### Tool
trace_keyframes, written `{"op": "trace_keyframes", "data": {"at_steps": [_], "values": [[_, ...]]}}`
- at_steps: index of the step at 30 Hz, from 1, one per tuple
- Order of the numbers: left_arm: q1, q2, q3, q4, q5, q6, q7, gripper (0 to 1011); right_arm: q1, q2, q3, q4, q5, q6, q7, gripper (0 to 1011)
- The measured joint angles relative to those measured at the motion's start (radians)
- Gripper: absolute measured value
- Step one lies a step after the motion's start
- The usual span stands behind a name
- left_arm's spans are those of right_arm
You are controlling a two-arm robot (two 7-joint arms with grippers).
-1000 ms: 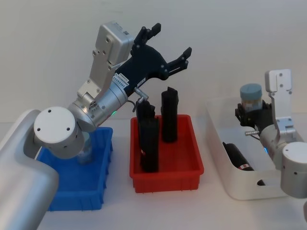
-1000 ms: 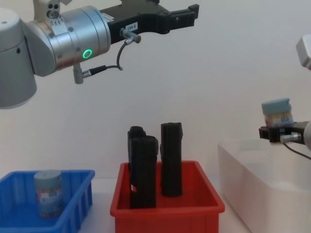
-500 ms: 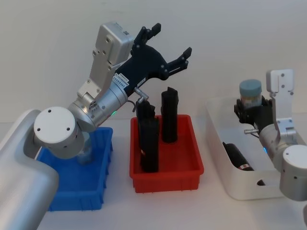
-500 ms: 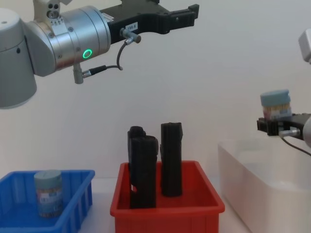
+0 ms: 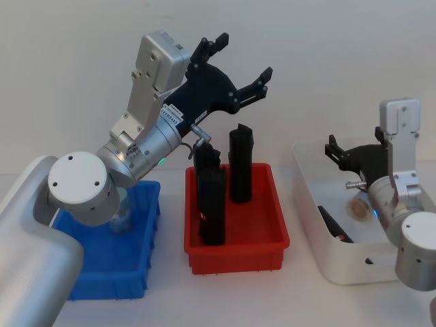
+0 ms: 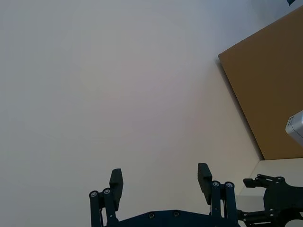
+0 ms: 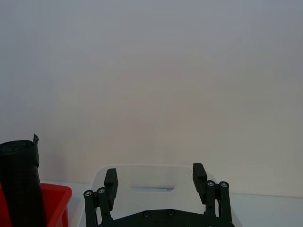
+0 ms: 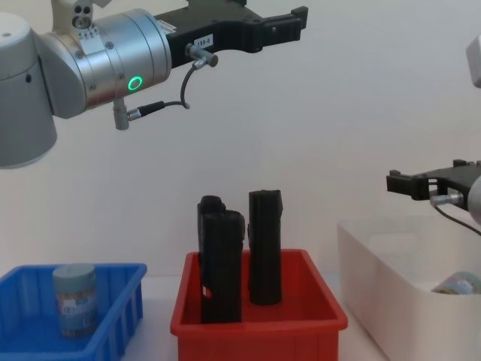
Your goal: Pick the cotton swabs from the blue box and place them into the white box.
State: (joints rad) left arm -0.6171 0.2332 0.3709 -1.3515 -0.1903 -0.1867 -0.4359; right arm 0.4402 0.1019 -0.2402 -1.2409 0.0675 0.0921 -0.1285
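Note:
My right gripper (image 5: 334,152) (image 8: 400,183) (image 7: 155,174) hovers open over the white box (image 5: 340,267) (image 8: 372,259) with nothing between its fingers. One tub of cotton swabs (image 5: 357,206) (image 8: 458,284) lies on its side inside the white box. A second tub of cotton swabs (image 8: 75,299) stands upright in the blue box (image 5: 112,276) (image 8: 124,297); in the head view my left arm mostly hides it. My left gripper (image 5: 240,61) (image 8: 279,26) (image 6: 160,178) is raised high above the back of the red bin, open and empty.
A red bin (image 5: 238,253) (image 8: 259,325) stands between the two boxes and holds tall black blocks (image 5: 211,204) (image 8: 264,244). A dark cylindrical item (image 5: 334,221) lies in the white box beside the tub. A plain wall is behind the table.
My right gripper has opened and the tub it held above the white box has dropped into the box. The left arm has not moved.

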Motion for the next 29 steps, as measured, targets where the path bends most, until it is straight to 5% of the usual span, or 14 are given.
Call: {"op": "trace_keyframes", "data": {"at_steps": [29], "values": [[0.000,0.000,0.000,0.000,0.000,0.000,0.000,1004,-0.007,0.000,-0.002,-0.005,-0.008,-0.034,-0.002,1001]]}}
